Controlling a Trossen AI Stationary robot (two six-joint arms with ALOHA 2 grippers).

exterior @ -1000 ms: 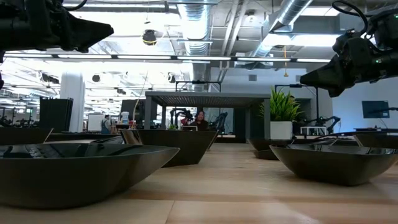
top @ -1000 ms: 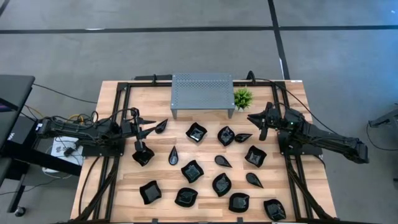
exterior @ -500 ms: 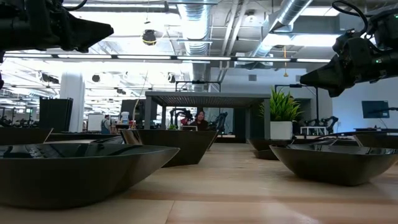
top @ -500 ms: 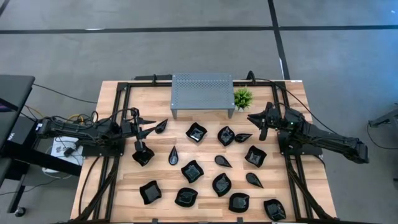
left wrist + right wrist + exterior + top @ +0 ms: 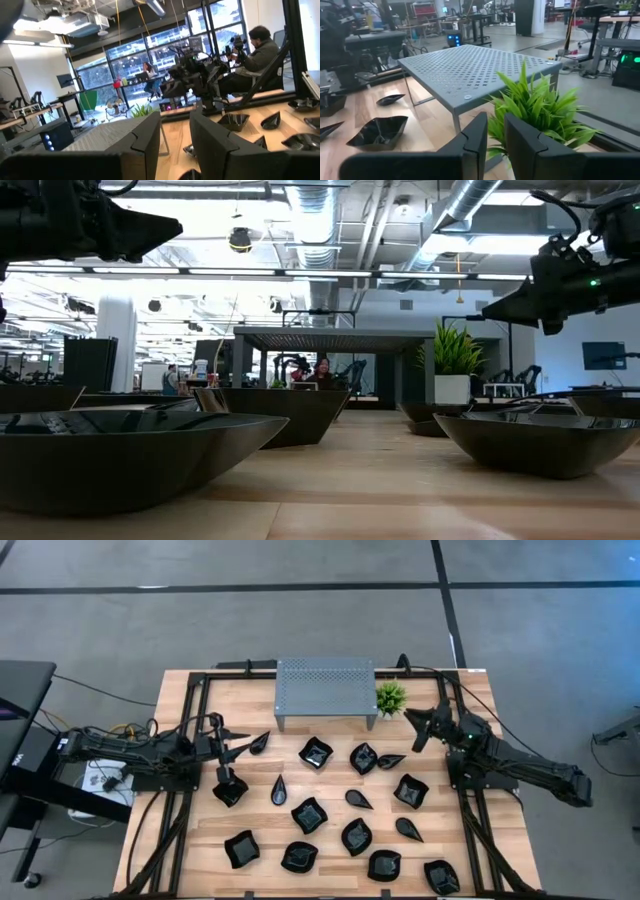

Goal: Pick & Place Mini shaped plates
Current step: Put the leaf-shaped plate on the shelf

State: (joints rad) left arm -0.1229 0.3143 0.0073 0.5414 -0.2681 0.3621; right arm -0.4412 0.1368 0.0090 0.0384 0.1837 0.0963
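Glossy black mini shaped plates (image 5: 343, 810) lie scattered across the wooden table (image 5: 180, 700), in front of the grey perforated metal stand (image 5: 325, 686). Right gripper (image 5: 412, 723) hovers beside the small green plant (image 5: 390, 696), jaws slightly parted, empty. Left gripper (image 5: 238, 745) hangs near a leaf-shaped black plate (image 5: 258, 743); jaws slightly parted, holding nothing.

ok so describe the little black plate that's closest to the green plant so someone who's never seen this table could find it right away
Start at the grey perforated stand at the table's far edge, with the small green plant beside its right leg. Come toward the near edge from the plant to the slim leaf-shaped plate, just right of a wavy-edged square plate. It is narrow and pointed, unlike its broader, squarer neighbours.
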